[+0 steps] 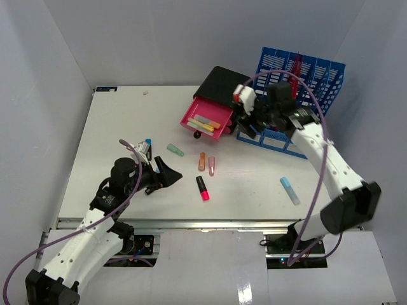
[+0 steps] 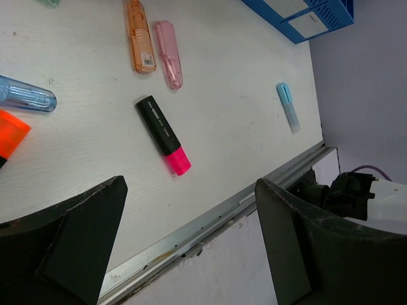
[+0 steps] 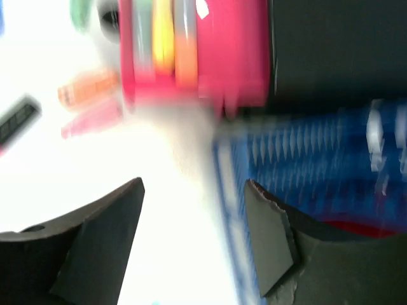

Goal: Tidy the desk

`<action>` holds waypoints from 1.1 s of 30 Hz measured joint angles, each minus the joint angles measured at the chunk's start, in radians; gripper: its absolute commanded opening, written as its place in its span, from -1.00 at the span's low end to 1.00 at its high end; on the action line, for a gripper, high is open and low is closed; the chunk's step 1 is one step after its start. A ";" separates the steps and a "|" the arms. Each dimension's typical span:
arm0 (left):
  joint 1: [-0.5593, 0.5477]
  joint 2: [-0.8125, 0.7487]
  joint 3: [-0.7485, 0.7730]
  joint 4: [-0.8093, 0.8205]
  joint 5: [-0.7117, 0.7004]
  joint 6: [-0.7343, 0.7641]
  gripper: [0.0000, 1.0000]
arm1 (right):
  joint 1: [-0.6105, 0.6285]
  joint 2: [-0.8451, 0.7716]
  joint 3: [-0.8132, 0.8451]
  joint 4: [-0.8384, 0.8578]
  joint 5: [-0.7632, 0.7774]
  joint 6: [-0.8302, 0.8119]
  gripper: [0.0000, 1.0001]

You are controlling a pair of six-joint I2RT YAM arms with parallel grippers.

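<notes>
The white desk holds scattered highlighters: green, orange, pale pink, black-and-pink and light blue. My left gripper is open and empty, well above the desk just left of the black-and-pink highlighter. Its jaws frame the front metal rail. My right gripper is open and empty beside the open pink drawer, which holds several markers. The right wrist view is blurred, with the gripper below the drawer.
The drawer belongs to a black box at the back. A blue file rack stands right of it, close to my right arm. A blue marker and an orange object lie near my left fingers. Grey walls enclose the desk.
</notes>
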 measured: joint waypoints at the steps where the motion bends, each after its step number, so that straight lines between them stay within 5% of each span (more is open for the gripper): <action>1: 0.000 0.007 0.000 0.000 0.000 0.006 0.86 | -0.033 -0.071 -0.076 -0.013 -0.003 -0.002 0.55; 6: 0.000 0.029 0.000 0.009 0.001 0.024 0.86 | -0.215 -0.338 -0.531 -0.060 0.076 -0.027 0.87; 8: 0.000 0.032 0.000 0.020 0.004 0.025 0.86 | -0.291 -0.363 -0.680 -0.086 0.134 -0.041 0.80; 16: 0.000 0.022 -0.030 0.059 0.017 0.019 0.86 | -0.425 -0.337 -0.847 -0.080 0.237 -0.095 0.97; 30: 0.000 -0.043 -0.065 0.059 0.018 0.004 0.86 | -0.528 -0.159 -0.847 0.049 0.154 -0.144 0.23; 33: 0.000 -0.049 -0.079 0.057 0.018 0.001 0.86 | -0.529 -0.159 -0.850 0.077 0.138 -0.140 -0.11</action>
